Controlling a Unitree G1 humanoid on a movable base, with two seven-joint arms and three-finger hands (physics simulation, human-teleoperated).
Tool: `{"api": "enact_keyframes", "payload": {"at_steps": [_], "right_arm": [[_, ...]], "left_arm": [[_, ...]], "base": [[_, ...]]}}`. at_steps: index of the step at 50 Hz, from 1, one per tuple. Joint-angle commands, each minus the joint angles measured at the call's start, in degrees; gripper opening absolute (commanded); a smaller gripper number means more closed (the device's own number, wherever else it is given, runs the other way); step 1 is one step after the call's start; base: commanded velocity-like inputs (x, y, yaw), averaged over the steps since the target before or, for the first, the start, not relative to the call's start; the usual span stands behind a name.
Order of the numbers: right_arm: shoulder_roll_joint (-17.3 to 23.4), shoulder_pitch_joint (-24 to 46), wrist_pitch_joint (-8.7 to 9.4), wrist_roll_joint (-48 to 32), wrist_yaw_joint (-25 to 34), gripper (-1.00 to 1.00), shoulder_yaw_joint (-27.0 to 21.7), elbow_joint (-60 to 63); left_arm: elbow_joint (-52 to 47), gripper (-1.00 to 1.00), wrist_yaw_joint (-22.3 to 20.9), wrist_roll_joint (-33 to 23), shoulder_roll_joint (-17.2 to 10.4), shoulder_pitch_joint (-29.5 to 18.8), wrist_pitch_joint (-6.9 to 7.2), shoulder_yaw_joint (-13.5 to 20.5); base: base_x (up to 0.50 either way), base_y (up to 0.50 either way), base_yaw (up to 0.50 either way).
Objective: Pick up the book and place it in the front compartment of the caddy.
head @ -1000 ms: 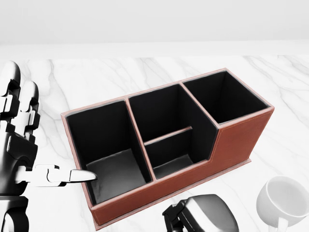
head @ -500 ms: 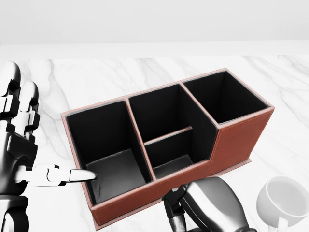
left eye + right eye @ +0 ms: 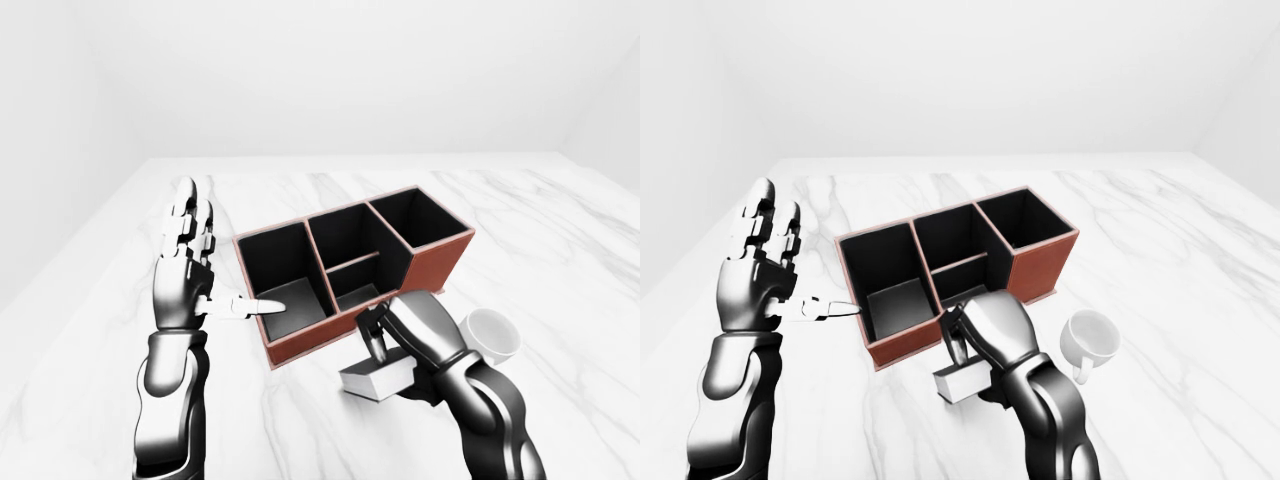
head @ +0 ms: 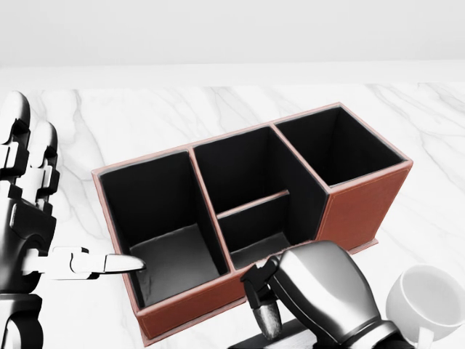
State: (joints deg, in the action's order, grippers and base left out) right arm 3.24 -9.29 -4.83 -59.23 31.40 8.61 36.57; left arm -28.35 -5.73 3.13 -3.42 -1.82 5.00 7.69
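White marble tabletop [image 3: 560, 230] with grey veining fills the lower part of both eye views and carries three things. Brown caddy [image 3: 436, 262] with black-lined compartments stands near the middle, set at an angle; white mug [image 3: 492, 334] sits just beside its lower-right end. Book [image 3: 378, 380] lies below the caddy in the left-eye view, close to its long wall; contact with the top not discernible.

In the left-eye view the caddy [image 3: 352, 270] sits on the desk [image 3: 560, 230]; the book [image 3: 378, 377] lies below it, the cup [image 3: 493, 334] to its right.
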Motion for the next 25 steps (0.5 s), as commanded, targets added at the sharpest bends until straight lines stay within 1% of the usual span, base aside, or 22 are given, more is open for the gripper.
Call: {"api": "enact_keyframes", "payload": {"at_steps": [1, 9, 13, 25], "right_arm": [[-0.9, 4.2, 0.46, -0.8, 2.8, -1.0, -1.2, 2.3], [-1.2, 6.5, 1.29, -1.1, 3.9, -1.0, -1.4, 2.1], [-1.3, 8.6, 2.13, -1.1, 5.1, -1.0, -1.9, 2.2], [-1.4, 12.6, 3.67, -1.1, 6.4, -1.0, -3.1, 1.3]], "left_arm": [[-0.1, 1.0, 0.0, 0.1, -0.1, -0.2, 0.0, 0.1], [-0.1, 1.0, 0.1, 0.2, -0.1, -0.2, 0.0, 0.2], [-0.2, 1.0, 0.1, 0.3, -0.2, -0.4, 0.0, 0.4], [0.1, 1.0, 0.1, 0.2, -0.1, -0.2, 0.0, 0.2]], "base": [[0.0, 0.0, 0.0], [0.0, 0.0, 0.0], [0.0, 0.0, 0.0], [0.0, 0.0, 0.0]]}}
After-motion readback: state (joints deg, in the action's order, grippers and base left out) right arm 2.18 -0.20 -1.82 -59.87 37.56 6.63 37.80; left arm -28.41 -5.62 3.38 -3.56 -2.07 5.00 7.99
